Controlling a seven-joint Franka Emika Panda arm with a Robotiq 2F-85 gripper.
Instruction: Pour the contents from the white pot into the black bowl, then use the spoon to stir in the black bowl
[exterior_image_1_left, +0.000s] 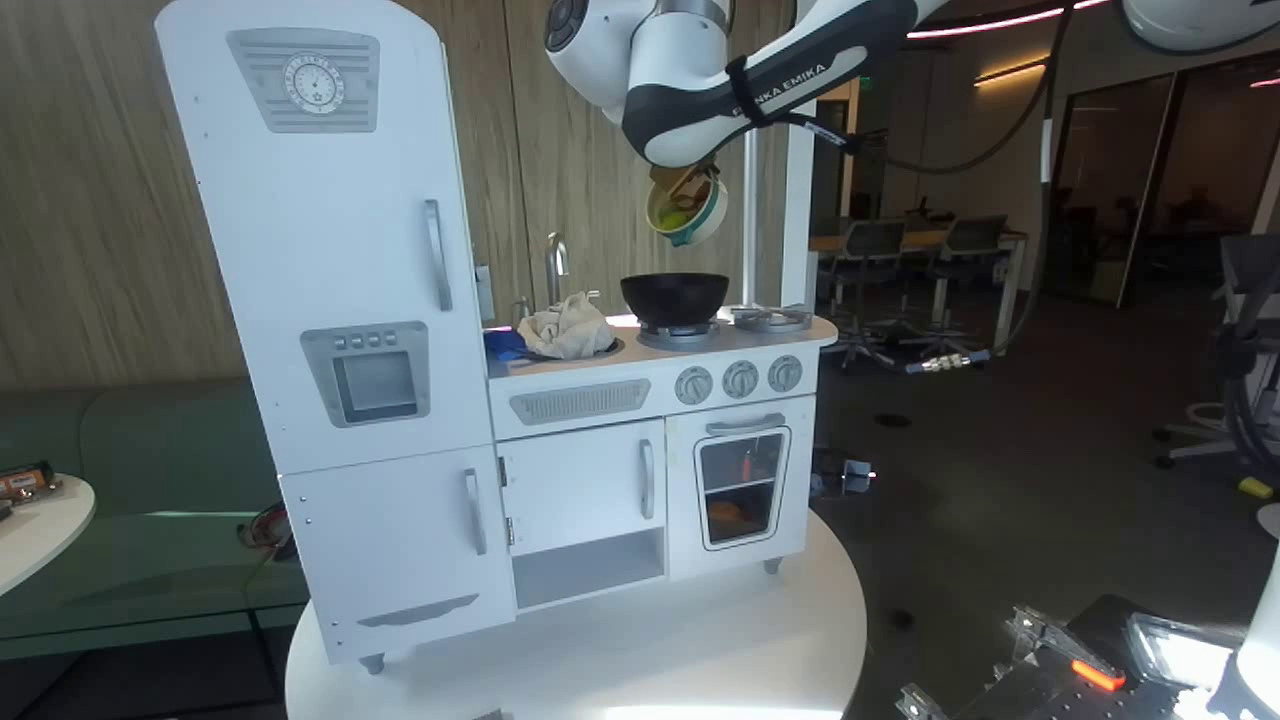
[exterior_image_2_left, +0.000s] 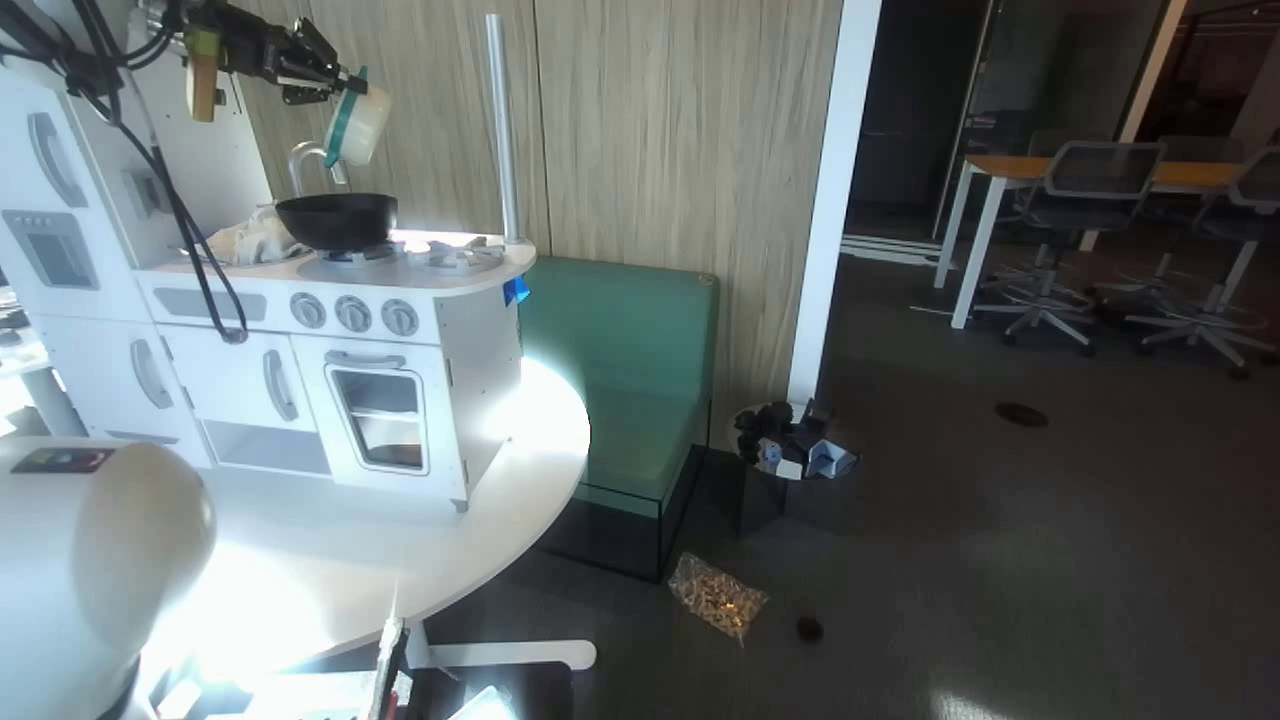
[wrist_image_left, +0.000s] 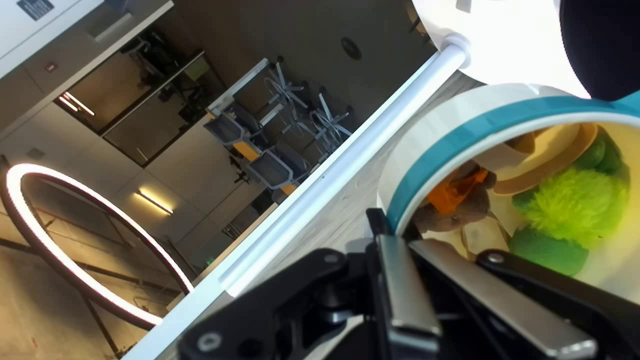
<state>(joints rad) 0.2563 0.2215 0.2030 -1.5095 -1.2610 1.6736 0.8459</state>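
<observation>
Pour step, likely: hand (wrist_image_left: 396, 231) pinching tilted white pot (exterior_image_1_left: 709, 218), contents (wrist_image_left: 575, 210) inside, 12 o'clock above black bowl (exterior_image_1_left: 675, 300); tip further next.

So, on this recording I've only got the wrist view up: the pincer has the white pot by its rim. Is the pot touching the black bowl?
Observer: No. In both exterior views the white pot is tilted above the black bowl, with a visible gap between them.
Reviewer: And what is the bowl standing on?
Observer: A grey burner, as seen in an exterior view.
Reviewer: Anything lying near it?
Observer: A crumpled pale cloth, by the faucet.
</observation>
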